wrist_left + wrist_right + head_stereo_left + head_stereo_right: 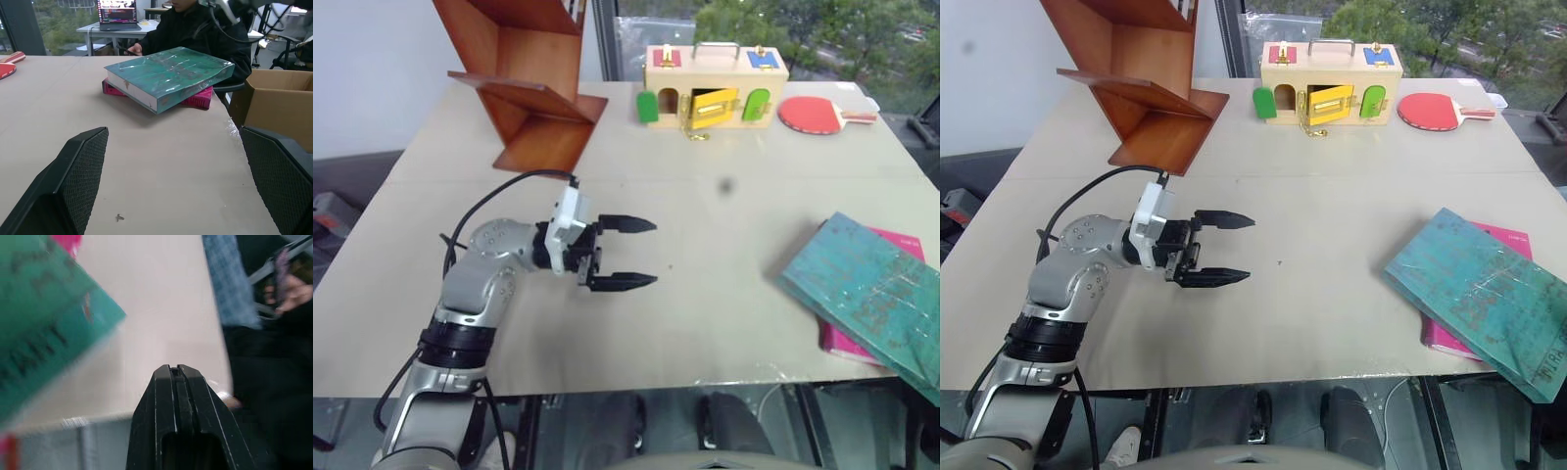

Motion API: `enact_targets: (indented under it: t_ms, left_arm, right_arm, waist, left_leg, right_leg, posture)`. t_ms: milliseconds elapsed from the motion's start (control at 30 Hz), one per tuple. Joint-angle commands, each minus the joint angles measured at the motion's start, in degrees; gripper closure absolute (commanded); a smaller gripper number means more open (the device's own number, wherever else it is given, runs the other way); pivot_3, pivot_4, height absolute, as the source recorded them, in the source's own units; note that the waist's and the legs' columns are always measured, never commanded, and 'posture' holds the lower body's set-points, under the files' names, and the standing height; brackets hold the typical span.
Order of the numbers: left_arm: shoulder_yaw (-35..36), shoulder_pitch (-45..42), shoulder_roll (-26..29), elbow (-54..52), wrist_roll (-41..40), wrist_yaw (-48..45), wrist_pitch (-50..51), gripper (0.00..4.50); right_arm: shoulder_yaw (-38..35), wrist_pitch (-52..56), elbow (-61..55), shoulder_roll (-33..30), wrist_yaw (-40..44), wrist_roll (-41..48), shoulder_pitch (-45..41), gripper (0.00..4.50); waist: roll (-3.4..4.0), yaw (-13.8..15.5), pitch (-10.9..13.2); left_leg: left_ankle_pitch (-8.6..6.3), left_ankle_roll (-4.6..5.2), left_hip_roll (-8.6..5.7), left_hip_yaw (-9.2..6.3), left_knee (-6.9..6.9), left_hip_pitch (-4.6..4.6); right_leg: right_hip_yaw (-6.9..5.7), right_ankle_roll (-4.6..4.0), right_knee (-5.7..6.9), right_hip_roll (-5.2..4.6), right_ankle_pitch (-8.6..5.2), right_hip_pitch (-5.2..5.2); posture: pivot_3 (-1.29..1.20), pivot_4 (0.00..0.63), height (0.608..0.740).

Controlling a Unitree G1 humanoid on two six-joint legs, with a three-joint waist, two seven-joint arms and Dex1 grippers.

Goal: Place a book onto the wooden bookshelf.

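The teal-blue book point(867, 294) lies flat at the table's right front corner, on top of a smaller pink book point(904, 245), and its near end overhangs the table edge. The reddish-brown wooden bookshelf point(529, 88) of slanted boards stands at the far left of the table. My left gripper point(654, 253) hovers over the table's left middle. It is open and empty, pointing right toward the book point(166, 73), which is well beyond its fingers point(83, 171). My right gripper point(176, 368) is shut on nothing, near the table's edge beside the book's corner point(34, 318).
A pale wooden box point(715, 88) with coloured doors and a red table-tennis paddle point(813, 115) sit at the table's far edge. Past the right end of the table a person in dark clothes point(195, 29) sits beside an open cardboard box point(279, 103).
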Motion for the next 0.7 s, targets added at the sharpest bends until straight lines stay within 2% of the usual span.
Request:
enact_targets:
  t_ms: [33,333,700]
  left_arm:
    - [0.6,-1.4,-0.1,-0.3,-0.2,-0.2,-0.8,0.0]
    - [1.8,0.6,0.9,-3.3,-1.0,1.2,0.7,0.0]
    - [2.8,2.2,2.1,-5.4,-1.6,2.6,1.9,0.0]
  right_arm:
    - [0.4,2.6,8.0,-1.7,-0.1,2.6,-5.4,4.46]
    - [9.7,2.1,23.5,-5.7,1.8,3.1,-16.9,4.46]
    - [14.3,10.1,23.4,-2.2,1.7,9.2,-24.6,4.46]
  waist:
    - [0.03,0.2,0.0]
    - [0.11,0.5,0.0]
    - [0.13,0.5,0.0]
  left_leg:
    - [0.0,0.0,-0.01,0.0,0.0,-0.01]
    - [0.07,-0.11,-0.02,0.04,-0.02,-0.03]
    - [0.06,-0.1,0.0,0.02,-0.01,-0.01]
  right_leg:
    - [0.01,0.0,0.01,-0.01,0.0,0.0]
    - [0.07,-0.01,0.07,-0.03,-0.01,-0.04]
    - [0.12,0.0,0.15,-0.03,0.0,-0.04]
  posture:
    - [0.0,0.15,0.74]
    - [0.0,0.15,0.74]
    - [0.0,0.15,0.74]
